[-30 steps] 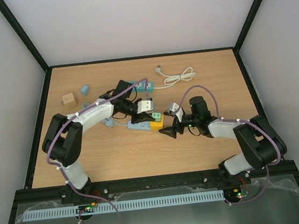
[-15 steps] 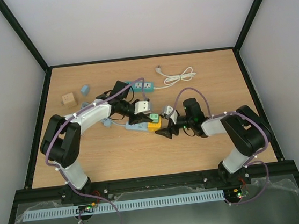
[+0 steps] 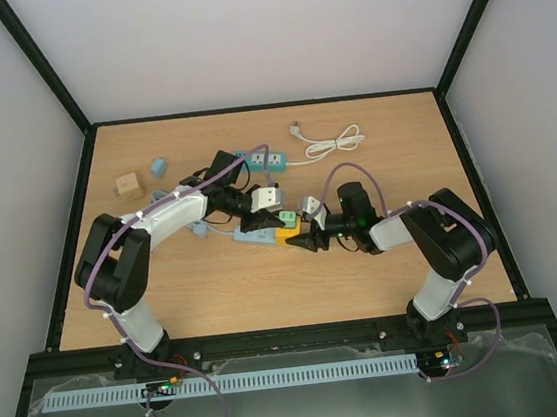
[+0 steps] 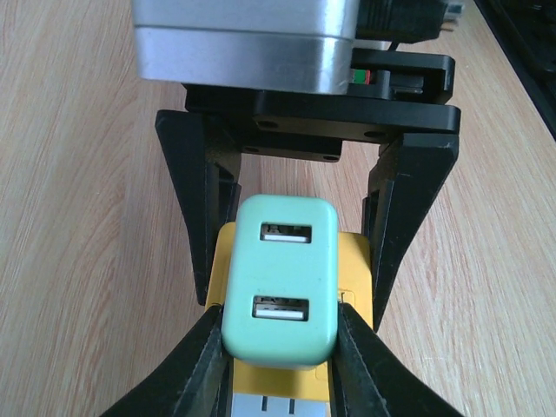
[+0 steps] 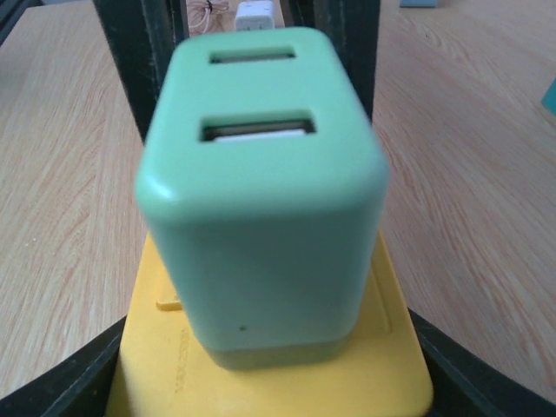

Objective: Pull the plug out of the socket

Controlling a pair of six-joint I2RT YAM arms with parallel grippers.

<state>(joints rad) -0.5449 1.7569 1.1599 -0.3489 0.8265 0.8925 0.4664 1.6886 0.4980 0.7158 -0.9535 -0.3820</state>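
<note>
Near the middle of the bench (image 3: 218, 296), the mint-green plug (image 4: 280, 278) is sitting upright in the yellow socket (image 4: 358, 261), two USB ports facing up. The socket is forming one end of a pale blue power strip (image 3: 254, 235) lying flat. On the plug, the left end effector (image 4: 278, 302) is pinching, one finger pressing each side. Opposite it, the right end effector (image 5: 261, 326) is facing in low with fingers spread, straddling the socket just beside its sides; whether they are touching is unclear. Farther back, a second blue strip (image 3: 258, 157) and a coiled white cable (image 3: 332, 145) are lying well apart from the plug. A wooden block (image 3: 128, 185) and a small blue block (image 3: 158, 167) are sitting at back left.
</note>
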